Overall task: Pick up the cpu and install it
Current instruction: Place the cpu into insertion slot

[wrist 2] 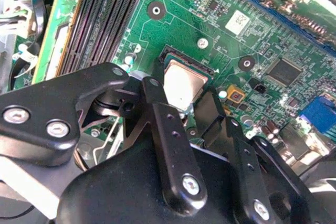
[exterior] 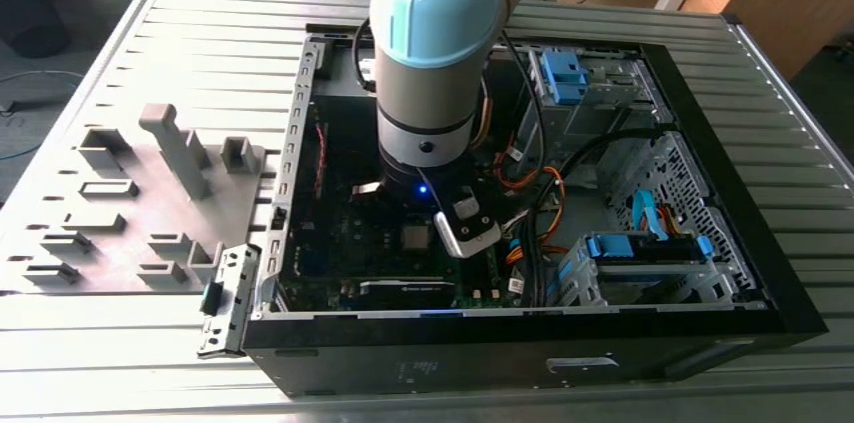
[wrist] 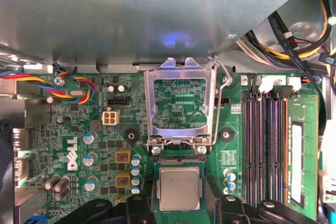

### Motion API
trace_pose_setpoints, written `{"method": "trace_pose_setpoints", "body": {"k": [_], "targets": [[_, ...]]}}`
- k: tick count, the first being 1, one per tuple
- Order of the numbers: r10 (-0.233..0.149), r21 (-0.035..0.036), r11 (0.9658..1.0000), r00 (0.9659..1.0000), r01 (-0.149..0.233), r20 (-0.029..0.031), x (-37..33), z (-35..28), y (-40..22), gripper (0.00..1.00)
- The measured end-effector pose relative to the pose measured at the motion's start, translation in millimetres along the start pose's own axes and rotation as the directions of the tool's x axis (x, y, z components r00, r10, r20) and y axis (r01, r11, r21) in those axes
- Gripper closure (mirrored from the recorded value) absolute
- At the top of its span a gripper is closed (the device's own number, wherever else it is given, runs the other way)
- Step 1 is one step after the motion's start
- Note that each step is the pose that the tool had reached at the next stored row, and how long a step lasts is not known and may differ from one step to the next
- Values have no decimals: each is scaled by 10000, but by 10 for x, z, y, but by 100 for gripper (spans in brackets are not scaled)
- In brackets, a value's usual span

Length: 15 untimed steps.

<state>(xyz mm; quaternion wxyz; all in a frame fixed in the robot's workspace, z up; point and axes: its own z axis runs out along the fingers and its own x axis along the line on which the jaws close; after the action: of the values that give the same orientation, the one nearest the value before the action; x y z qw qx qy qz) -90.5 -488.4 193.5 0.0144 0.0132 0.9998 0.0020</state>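
**Seating the cpu in its socket.** The arm (exterior: 427, 63) reaches down into the open computer case (exterior: 534, 328), which lies on the slatted counter (exterior: 200, 23). The pincer (wrist 2: 182, 95) is clamped on the cpu (wrist: 179, 188), one dark finger against each of two opposite edges, as both wrist views show.

**Position.** The cpu lies flat within the dark outline of the socket (wrist: 178, 157), near the middle of the motherboard (wrist: 105, 145). It is just beside the hinge of the raised metal load frame (wrist: 149, 103). The memory slots (wrist: 262, 145) run along one side and a row of small capacitors (wrist: 135, 174) stands on the other. The retaining lever (wrist: 227, 85) stands free beside the frame.

**Doing the step well (judgement).**
- The chip should be kept level, with its edges square to the socket outline.
- It should meet the contacts straight on, because any sideways drag or tilt risks bending them.
- The fingers need to keep clear of the upright frame and the lever.
- Whether the chip is fully seated cannot be told.

**Appearance.** The cpu is a small flat square with a matt silvery-grey metal top. The top has rounded corners and sits on a thin green board that shows as a narrow border all round.
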Motion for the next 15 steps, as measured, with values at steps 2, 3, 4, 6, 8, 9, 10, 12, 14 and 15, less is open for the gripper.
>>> {"method": "trace_pose_setpoints", "body": {"k": [2,3,4,6,8,9,10,12,14,15], "targets": [[1,-1,10000,10000,-1,0,-4,1,0,53],[2,-3,10000,10000,-2,0,-6,2,1,53],[1,-3,10000,10000,-1,0,-11,2,1,53],[1,-2,10000,10000,-1,0,-16,3,1,53],[2,-1,10000,10000,-2,-1,-16,5,0,53],[2,-3,10000,10000,-2,0,-16,9,1,53],[1,-3,10000,10000,-1,0,-16,14,1,53],[1,-1,10000,10000,-1,-1,-16,20,0,53],[1,0,10000,10000,-1,-2,-16,20,0,53],[1,-1,10000,10000,-1,-1,-16,21,0,53]]}}
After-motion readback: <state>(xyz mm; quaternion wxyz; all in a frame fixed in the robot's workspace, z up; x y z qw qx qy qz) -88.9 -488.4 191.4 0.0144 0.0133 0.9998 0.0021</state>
